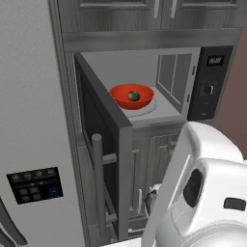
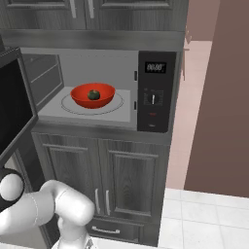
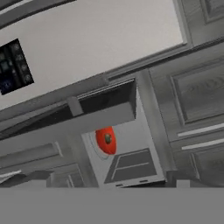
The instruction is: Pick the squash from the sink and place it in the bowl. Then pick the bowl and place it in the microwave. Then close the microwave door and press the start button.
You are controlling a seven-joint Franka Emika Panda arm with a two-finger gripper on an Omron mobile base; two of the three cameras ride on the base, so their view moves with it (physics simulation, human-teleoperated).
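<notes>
Inside the microwave (image 2: 97, 63) cavity sits the bowl (image 1: 131, 96), red, on the round turntable mark, with the squash (image 1: 133, 95) resting in its middle. So both pick-and-place steps look done; what's left, by my read, is shutting the door and pressing start.

Microwave door (image 1: 99, 140) stands swung wide open, hinged on the cavity's left side, its free edge with the vertical bar handle (image 1: 98, 183) sticking out toward the robot. In the right base view the same door shows as a dark slab at the left edge. Control panel (image 2: 155, 92) runs down the right side of the cavity, with a display on top and a dial and small buttons below; which one is start is too small to tell.

Jaws: finger tips (image 3: 26, 178) are barely visible low in the hand view and look set far apart, so spread wide, holding nothing. Hand view is rolled, looking down at the open door and cavity from above and outside, with bowl and squash near frame centre. Fridge (image 1: 29, 120) with its blue-lit panel stands just left of the door.

Key relation: door's outer face and free edge lie below and ahead of the jaws, door's long axis upright, hinge on the far left. Likely the arm must get to the outer face of the door and sweep it rightward toward the cavity. Risk: catching the handle or door edge instead of pushing flat.
</notes>
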